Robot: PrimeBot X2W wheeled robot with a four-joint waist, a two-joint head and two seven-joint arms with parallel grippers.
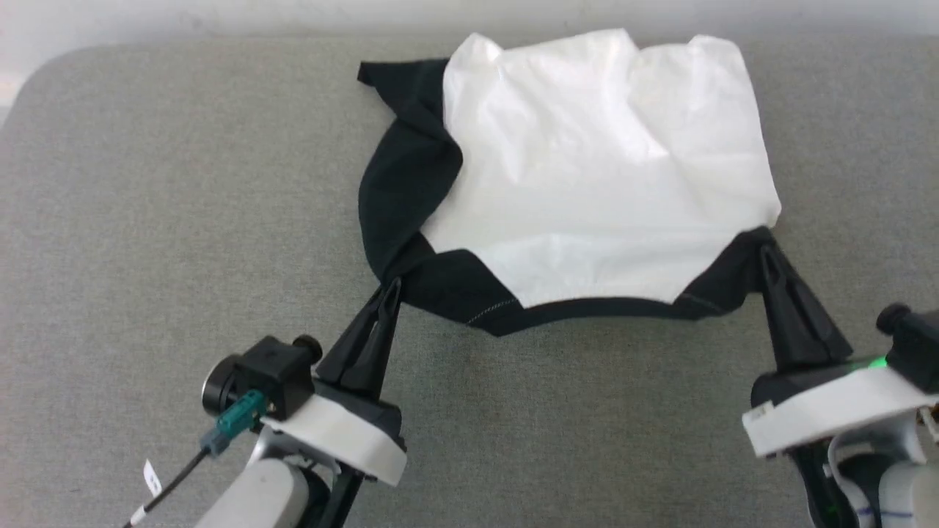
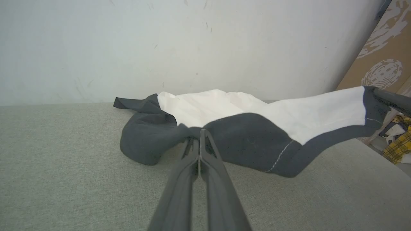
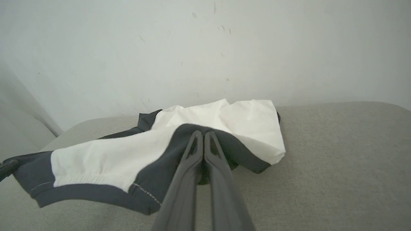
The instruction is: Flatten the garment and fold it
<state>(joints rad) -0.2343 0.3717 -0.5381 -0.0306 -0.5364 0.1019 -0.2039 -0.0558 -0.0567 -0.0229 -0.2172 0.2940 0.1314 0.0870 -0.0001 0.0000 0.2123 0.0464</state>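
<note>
The grey surface [image 1: 147, 183] lies bare well to the left of the garment [image 1: 601, 169], in a narrower strip to its right, and all along the near side between the left gripper [image 1: 391, 287] and right gripper [image 1: 766, 253], each clamped on a near black corner. Between those corners the garment's edge hangs clear of the surface, leaving a low gap beneath. The wall [image 2: 192, 48] rises just beyond the garment's far edge, and cardboard [image 2: 385, 54] stands past the surface's right end.
</note>
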